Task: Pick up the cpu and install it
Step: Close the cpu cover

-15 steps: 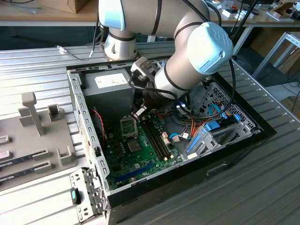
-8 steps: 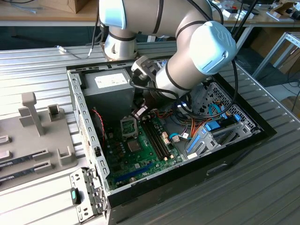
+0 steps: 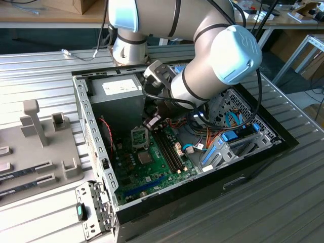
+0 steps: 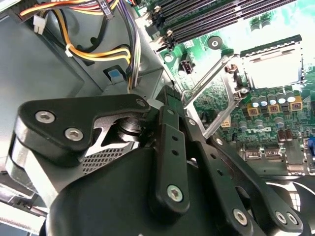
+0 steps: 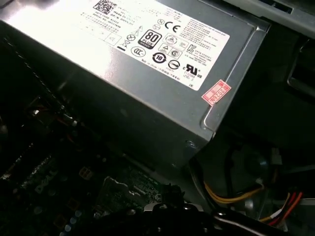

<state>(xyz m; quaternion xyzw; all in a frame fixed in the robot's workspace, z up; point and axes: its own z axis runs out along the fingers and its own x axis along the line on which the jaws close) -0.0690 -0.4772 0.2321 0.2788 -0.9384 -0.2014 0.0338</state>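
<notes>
Gripper [image 3: 152, 122] hangs low inside the open computer case [image 3: 94, 132], just beside the far end of the long memory slots [image 3: 169, 150] and just to the exterior view's right of the power supply [image 3: 119, 89]. It is clenched shut on nothing; its black linkage blocks the tips in the second wrist view. The processor socket [image 3: 139, 135] sits on the green motherboard [image 3: 152, 163], just toward the exterior view's left of the gripper and a little nearer. In the second wrist view the socket [image 4: 273, 64] has its metal lever [image 4: 206, 78] raised, and its middle glares white, so I cannot tell whether the cpu lies there. A grey tray [image 3: 50, 152] rests on the counter [image 3: 283, 202], well left of the case.
</notes>
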